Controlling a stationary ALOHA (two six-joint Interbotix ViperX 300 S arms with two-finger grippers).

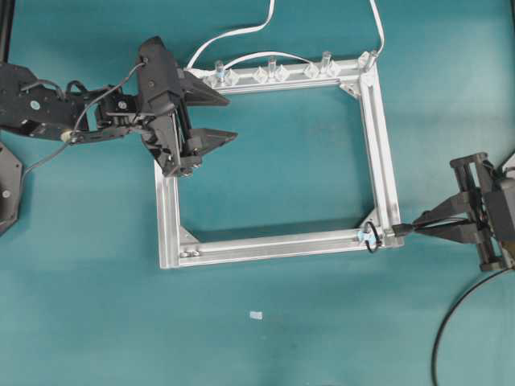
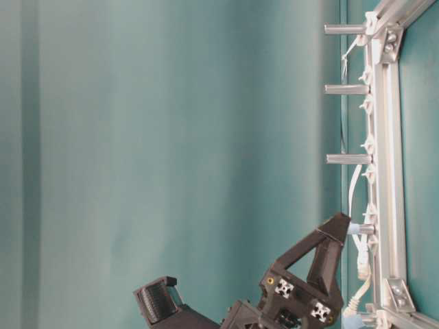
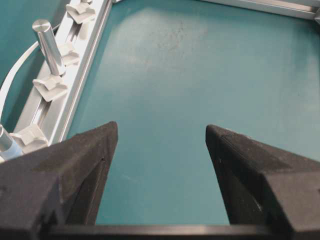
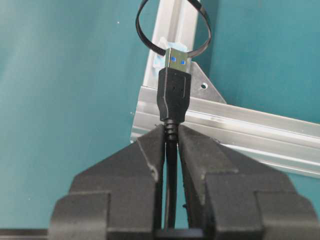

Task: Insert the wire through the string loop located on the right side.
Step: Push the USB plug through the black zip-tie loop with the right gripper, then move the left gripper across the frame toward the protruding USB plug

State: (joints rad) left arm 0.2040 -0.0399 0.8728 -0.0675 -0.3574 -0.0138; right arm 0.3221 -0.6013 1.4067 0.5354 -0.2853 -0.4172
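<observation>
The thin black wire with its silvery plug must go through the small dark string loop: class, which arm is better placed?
Right. The right gripper grips the thin black wire, its plug pointing at the small dark string loop. The left gripper, open and empty, sits across the aluminium frame.

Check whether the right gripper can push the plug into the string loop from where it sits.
Probably yes. The right gripper is shut on the wire, whose plug points at the string loop just ahead. Nothing lies between them; the aluminium frame passes underneath.

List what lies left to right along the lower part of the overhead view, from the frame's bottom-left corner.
Silvery aluminium frame's bottom-left corner → tiny dark string loop → black wire's rectangular plug → black right gripper, shut on the wire.
</observation>
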